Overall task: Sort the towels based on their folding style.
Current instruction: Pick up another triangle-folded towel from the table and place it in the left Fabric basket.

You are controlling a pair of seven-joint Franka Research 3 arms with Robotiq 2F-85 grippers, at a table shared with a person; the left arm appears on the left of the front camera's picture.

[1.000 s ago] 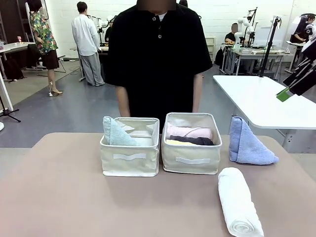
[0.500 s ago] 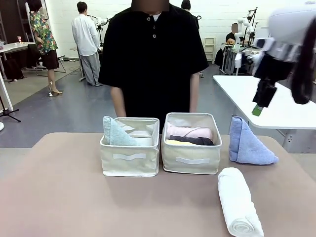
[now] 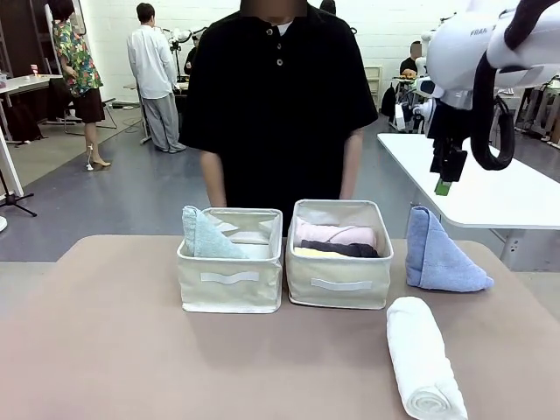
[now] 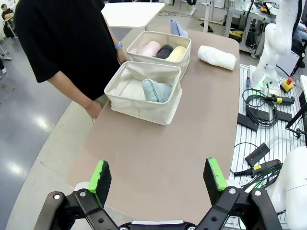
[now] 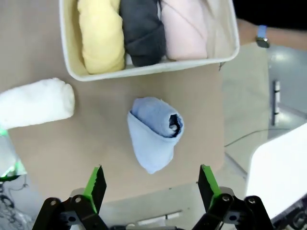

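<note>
Tan table (image 3: 105, 350) fills the lower front view, with a busy lab floor behind it. A person (image 3: 280, 105) in a black shirt stands top centre at the far edge. Two cream bins sit side by side mid-frame.

- Left bin (image 3: 232, 284): holds the mint green triangle (image 3: 206, 234), in its left end.
- Right bin (image 3: 339, 280): holds the pale pink roll (image 3: 337, 234), dark grey roll (image 3: 346, 249) and yellow roll (image 5: 100, 33), packed side by side.
- White roll (image 3: 423, 363): lower right, on bare table.
- Periwinkle blue triangle (image 3: 437, 258): just right of the right bin, on the table.

My right gripper (image 3: 444, 179) hangs upper right. In the wrist view its jaws are spread wide and empty, with the blue triangle centred beyond them. My left gripper (image 4: 157, 175) is also spread wide and holding nothing; the bins lie upper centre of its view.
</note>
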